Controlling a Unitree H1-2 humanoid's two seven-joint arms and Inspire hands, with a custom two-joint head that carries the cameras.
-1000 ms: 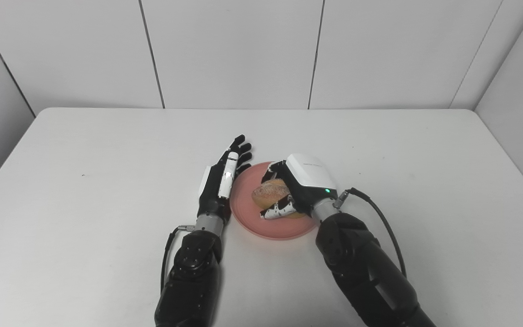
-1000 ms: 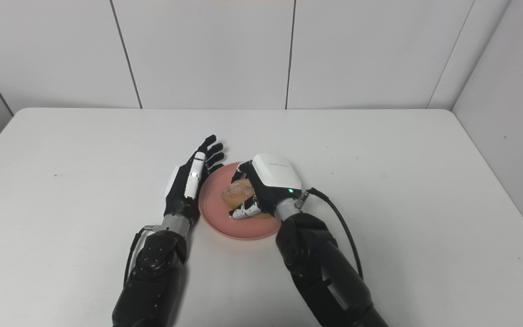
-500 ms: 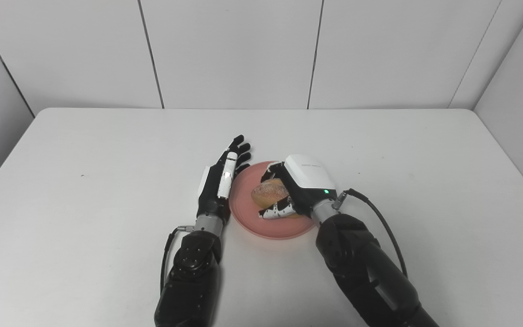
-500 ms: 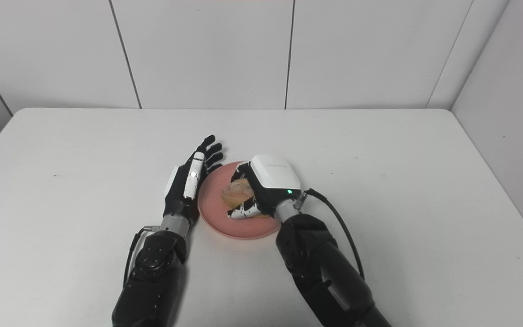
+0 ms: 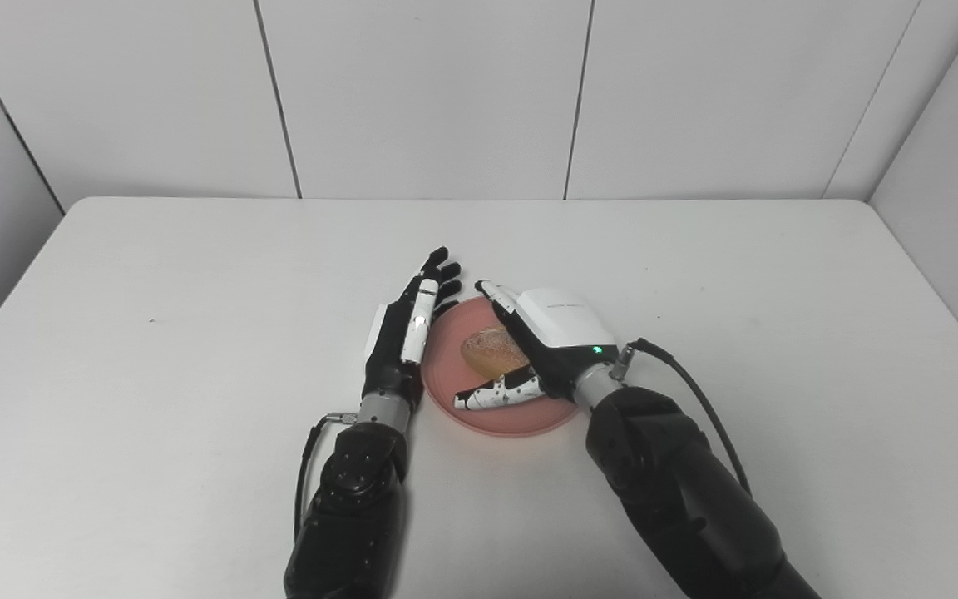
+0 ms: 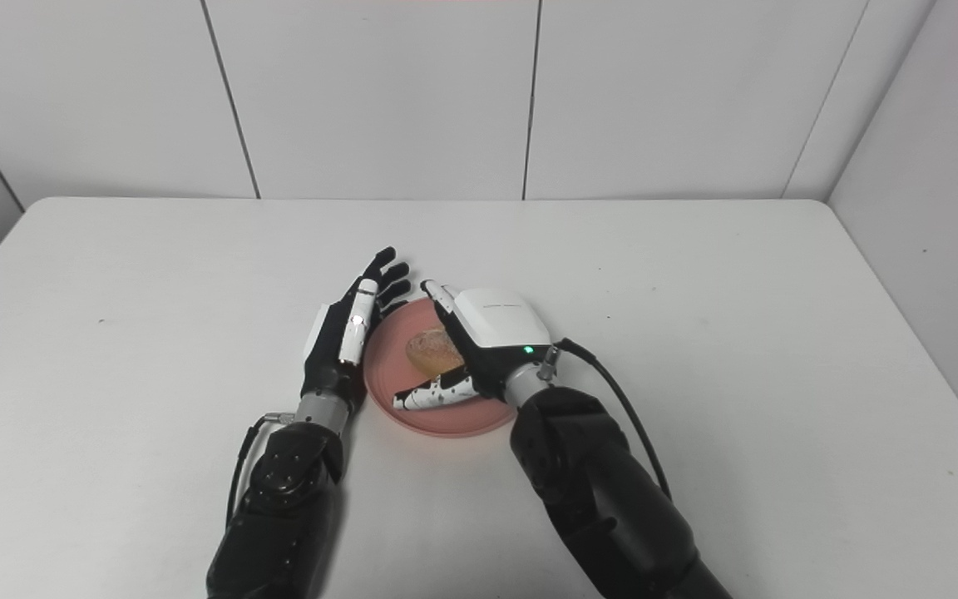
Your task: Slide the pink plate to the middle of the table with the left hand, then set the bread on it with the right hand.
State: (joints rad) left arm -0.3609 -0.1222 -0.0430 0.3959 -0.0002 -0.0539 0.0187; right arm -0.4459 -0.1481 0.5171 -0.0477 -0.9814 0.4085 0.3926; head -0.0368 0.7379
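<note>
Bread (image 5: 491,350) sits on the pink plate (image 5: 520,416) mid-table, looking light and soft; hold its sides gently. Right hand (image 5: 541,353) is spread wide around it. Left hand (image 5: 404,337), flat and empty, rests beside the plate's left.

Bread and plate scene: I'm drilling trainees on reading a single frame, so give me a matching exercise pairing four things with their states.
Things:
1. bread
2. pink plate
3. left hand
4. right hand

States:
A. open, fingers spread around the bread
B. lying on the plate
C. open, flat along the plate's left rim
D. on the table between both hands

Pairs: 1-B, 2-D, 3-C, 4-A
</note>
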